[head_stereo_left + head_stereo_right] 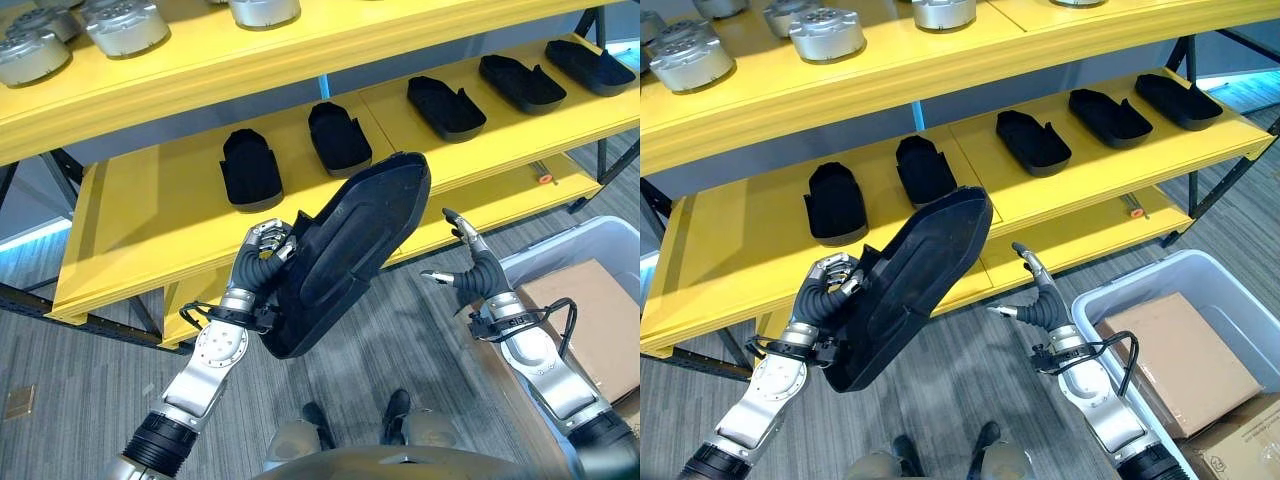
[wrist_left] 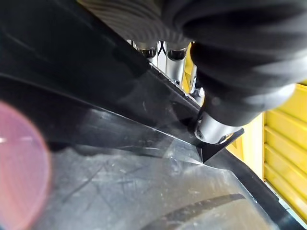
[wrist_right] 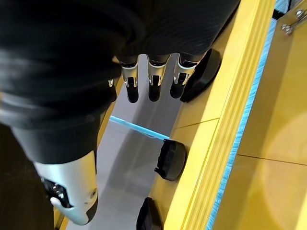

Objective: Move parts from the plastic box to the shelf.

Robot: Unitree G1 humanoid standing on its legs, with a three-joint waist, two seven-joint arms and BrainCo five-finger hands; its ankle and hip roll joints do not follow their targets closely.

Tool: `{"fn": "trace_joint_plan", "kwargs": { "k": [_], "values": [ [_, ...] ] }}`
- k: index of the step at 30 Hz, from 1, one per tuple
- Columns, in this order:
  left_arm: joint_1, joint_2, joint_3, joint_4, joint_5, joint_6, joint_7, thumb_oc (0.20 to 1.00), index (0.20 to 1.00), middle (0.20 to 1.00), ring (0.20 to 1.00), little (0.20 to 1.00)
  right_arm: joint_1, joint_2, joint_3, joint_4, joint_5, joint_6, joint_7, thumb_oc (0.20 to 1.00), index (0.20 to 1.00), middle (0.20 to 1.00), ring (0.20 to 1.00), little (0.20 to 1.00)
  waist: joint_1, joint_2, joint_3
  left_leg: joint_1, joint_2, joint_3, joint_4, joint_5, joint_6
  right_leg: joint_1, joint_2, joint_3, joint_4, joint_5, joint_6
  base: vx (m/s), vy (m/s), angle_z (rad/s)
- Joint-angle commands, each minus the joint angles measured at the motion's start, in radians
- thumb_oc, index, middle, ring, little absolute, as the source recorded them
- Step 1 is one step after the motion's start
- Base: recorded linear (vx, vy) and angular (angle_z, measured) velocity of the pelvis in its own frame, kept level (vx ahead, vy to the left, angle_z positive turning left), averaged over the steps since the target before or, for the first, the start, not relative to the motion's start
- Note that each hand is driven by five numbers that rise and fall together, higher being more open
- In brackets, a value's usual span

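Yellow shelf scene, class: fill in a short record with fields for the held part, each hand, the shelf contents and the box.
held part: large black moulded plastic shell, tilted, in front of the yellow shelf
left hand: fingers curled round the shell's edge
right hand: open, holding nothing, beside the shell
middle shelf: five similar black shells in a row
top shelf: round silver metal parts
grey plastic box: holds a brown cardboard sheet
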Motion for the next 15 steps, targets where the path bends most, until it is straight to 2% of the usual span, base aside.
{"fn": "trace_joint_plan", "kwargs": {
  "k": [1,4,5,6,8,10,12,14,15],
  "values": [
    [0.008,0.010,0.082,-0.059,-0.025,-0.089,0.084,0.200,0.200,0.200,0.200,0.200,-0.018,-0.008,-0.031,-0.036,-0.006,-0.093,-0.018,1.000,1.000,1.000,1.000,1.000,-0.011,-0.050,-0.011,0.004,0.113,-0.052,0.022,0.028,-0.062,0.089,0.038,0.122,-0.094,-0.003,0.093,0.04,0.233,-0.10],
    [0.019,0.006,0.093,-0.042,-0.036,-0.108,0.109,0.200,0.200,0.200,0.200,0.200,-0.015,-0.026,-0.028,-0.036,-0.001,-0.110,-0.024,1.000,1.000,1.000,1.000,1.000,-0.017,-0.061,-0.011,-0.010,0.207,-0.060,0.008,0.136,-0.090,0.076,-0.009,0.114,-0.055,-0.030,0.080,0.01,0.322,0.04],
    [0.015,0.001,0.093,-0.028,-0.044,-0.120,0.126,0.200,0.200,0.200,0.200,0.200,-0.005,-0.037,-0.029,-0.040,0.001,-0.119,-0.028,1.000,1.000,1.000,1.000,1.000,-0.028,-0.057,-0.008,-0.017,0.247,-0.026,0.004,0.175,-0.100,0.070,-0.038,0.097,-0.034,-0.037,0.077,-0.01,0.477,0.23],
    [0.009,-0.003,0.089,-0.018,-0.044,-0.127,0.136,0.200,0.200,0.200,0.200,0.200,0.000,-0.045,-0.030,-0.041,0.004,-0.127,-0.027,1.000,1.000,1.000,1.000,1.000,-0.038,-0.052,-0.005,-0.009,0.260,-0.006,-0.004,0.185,-0.112,0.065,-0.057,0.086,-0.008,-0.051,0.080,-0.02,0.460,0.37],
    [-0.003,-0.010,0.083,-0.009,-0.037,-0.121,0.167,0.200,0.200,0.200,0.200,0.200,0.001,-0.053,-0.028,-0.043,-0.007,-0.138,-0.025,1.000,1.000,1.000,1.000,1.000,-0.048,-0.035,-0.001,0.009,0.260,0.015,-0.033,0.188,-0.120,0.049,-0.076,0.073,0.048,-0.069,0.081,0.03,0.487,0.59],
    [-0.010,-0.016,0.081,-0.001,-0.020,-0.108,0.204,0.200,0.200,0.200,0.200,0.200,-0.003,-0.051,-0.017,-0.041,-0.001,-0.157,-0.011,1.000,1.000,1.000,1.000,1.000,-0.040,-0.017,0.011,0.003,0.240,-0.025,-0.030,0.181,-0.116,0.050,-0.079,0.086,0.096,-0.091,0.080,0.11,0.566,0.59],
    [-0.014,-0.020,0.083,0.001,-0.022,-0.097,0.219,0.200,0.200,0.200,0.200,0.200,-0.008,-0.045,-0.016,-0.037,-0.003,-0.166,0.000,1.000,1.000,1.000,1.000,1.000,-0.036,-0.009,0.015,0.003,0.222,-0.031,-0.014,0.162,-0.109,0.060,-0.085,0.082,0.097,-0.090,0.084,0.08,0.404,0.37],
    [-0.019,-0.028,0.088,0.005,-0.006,-0.083,0.229,0.200,0.200,0.200,0.200,0.200,-0.017,-0.032,-0.014,-0.044,0.010,-0.175,0.014,1.000,1.000,1.000,1.000,1.000,-0.024,-0.003,0.017,0.002,0.174,-0.041,0.013,0.088,-0.087,0.077,-0.099,0.084,0.082,-0.070,0.106,0.08,0.395,0.45],
    [-0.020,-0.031,0.090,0.007,-0.003,-0.081,0.229,0.200,0.200,0.200,0.200,0.200,-0.019,-0.027,-0.014,-0.046,0.013,-0.177,0.019,1.000,1.000,1.000,1.000,1.000,-0.021,-0.003,0.016,0.004,0.163,-0.042,0.015,0.069,-0.082,0.079,-0.103,0.085,0.078,-0.063,0.113,0.08,0.372,0.24]
  ]
}}
